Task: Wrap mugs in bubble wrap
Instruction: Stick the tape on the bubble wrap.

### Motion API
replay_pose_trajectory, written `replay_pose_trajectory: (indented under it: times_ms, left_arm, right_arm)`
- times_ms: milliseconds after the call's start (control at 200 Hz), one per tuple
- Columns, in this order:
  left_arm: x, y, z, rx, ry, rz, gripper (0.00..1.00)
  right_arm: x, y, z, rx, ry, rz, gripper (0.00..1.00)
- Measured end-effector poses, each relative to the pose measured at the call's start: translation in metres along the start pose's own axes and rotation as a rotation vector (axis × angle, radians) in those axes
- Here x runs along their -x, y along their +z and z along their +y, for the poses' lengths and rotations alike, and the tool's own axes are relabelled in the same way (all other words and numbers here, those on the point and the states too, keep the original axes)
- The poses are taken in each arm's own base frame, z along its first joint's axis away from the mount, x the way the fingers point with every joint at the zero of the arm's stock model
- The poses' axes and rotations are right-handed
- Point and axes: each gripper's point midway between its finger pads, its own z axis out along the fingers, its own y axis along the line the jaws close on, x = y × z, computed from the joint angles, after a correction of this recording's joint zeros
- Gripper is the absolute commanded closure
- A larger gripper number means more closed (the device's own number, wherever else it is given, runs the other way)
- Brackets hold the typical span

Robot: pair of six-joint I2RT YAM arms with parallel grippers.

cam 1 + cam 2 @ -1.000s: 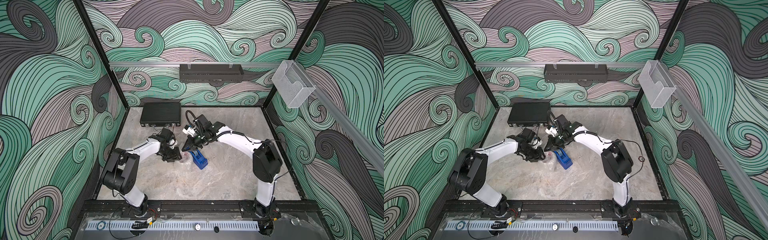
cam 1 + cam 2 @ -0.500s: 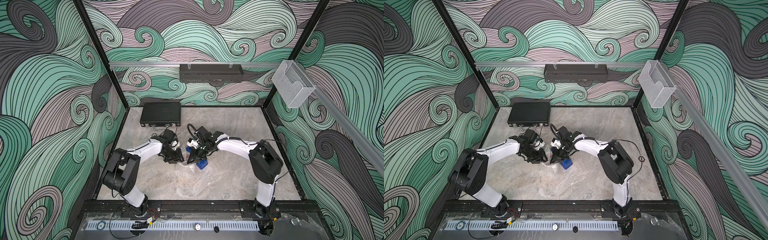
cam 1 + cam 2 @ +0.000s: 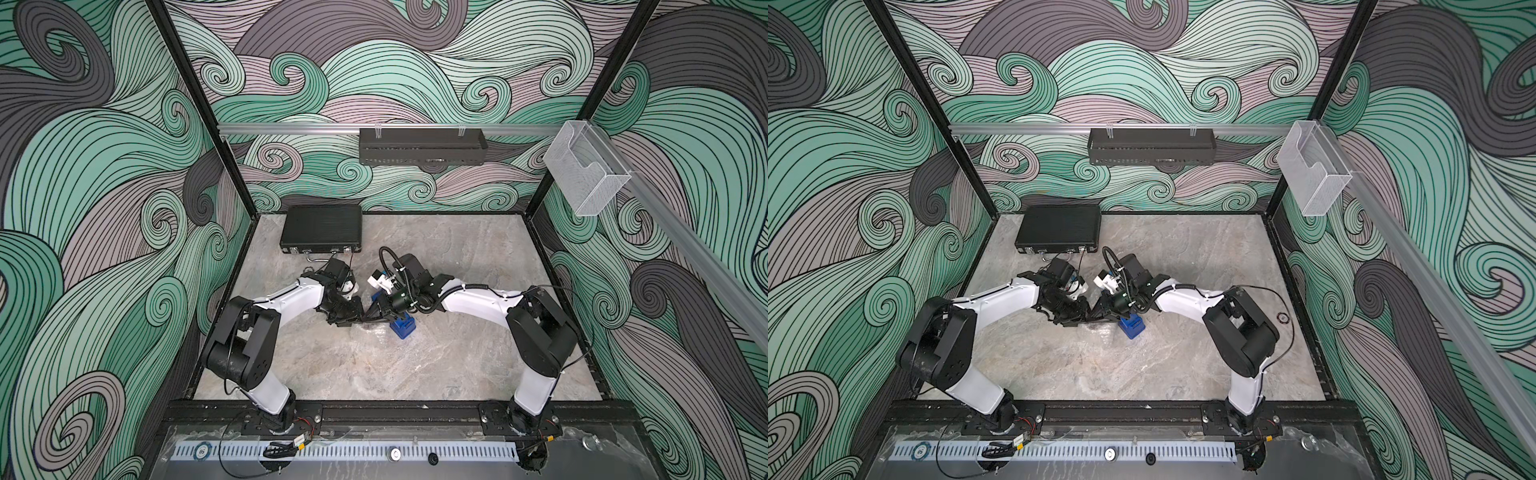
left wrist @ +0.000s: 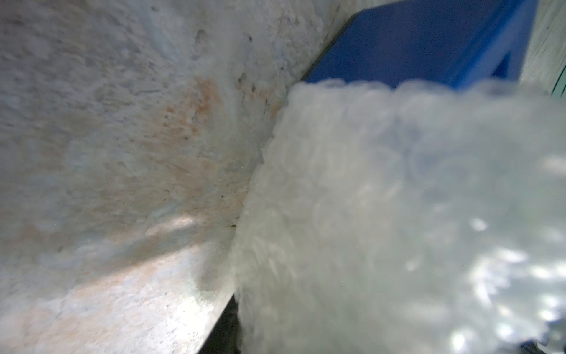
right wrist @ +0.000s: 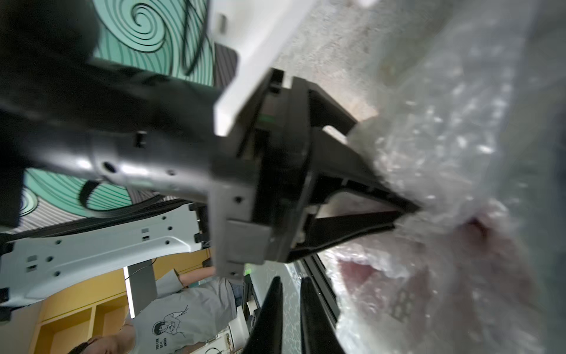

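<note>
Right wrist view: swung down past the blue tape dispenser (image 3: 402, 326), eased right gripper (image 5: 291, 282) to a narrow empty gap beside left gripper (image 5: 395, 193), which is clamped on bubble wrap (image 5: 444, 138) bunched over the red-lined mug (image 5: 477, 228) in the middle of the table (image 3: 436, 365), likely to regrip the fold

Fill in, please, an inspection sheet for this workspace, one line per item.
surface: grey marble table, no spills seen.
job's things: bubble wrap bunched over the mug, red showing through.
clutter: blue tape dispenser beside the wrap; black case at back.
grippers: left gripper shut on the bubble wrap; right gripper slightly open, empty.
cables: black cable looped over the right wrist.
surroundings: wave-patterned walls, black shelf, clear holder.
</note>
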Motion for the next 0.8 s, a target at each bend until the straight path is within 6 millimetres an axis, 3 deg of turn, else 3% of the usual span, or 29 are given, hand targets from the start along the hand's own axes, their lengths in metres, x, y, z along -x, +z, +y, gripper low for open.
replay_pose_trajectory:
  times_ms: [120,365,545,605,690,801]
  left_arm:
    - [0.0,0.0,0.0,0.0,0.0,0.0,0.63]
    - [0.001,0.0,-0.001,-0.002,0.0,0.005,0.63]
    - [0.0,0.0,-0.002,-0.003,-0.002,0.01,0.61]
    - [0.001,0.0,-0.002,-0.004,-0.001,0.009,0.56]
    - [0.001,-0.001,-0.001,0.001,-0.004,0.009,0.4]
    - [0.0,-0.006,-0.003,0.006,0.005,0.009,0.27]
  right_arm:
    - [-0.007,-0.003,0.004,0.019,0.0,0.006,0.92]
    - [-0.041,-0.002,-0.04,-0.08,0.119,0.069,0.94]
    - [-0.042,-0.002,-0.053,-0.072,0.151,0.071,0.93]
    - [-0.041,-0.001,-0.051,-0.058,0.155,0.073,0.91]
    - [-0.039,-0.001,-0.044,-0.027,0.142,0.069,0.84]
    - [-0.032,-0.012,-0.019,0.025,0.077,0.036,0.8]
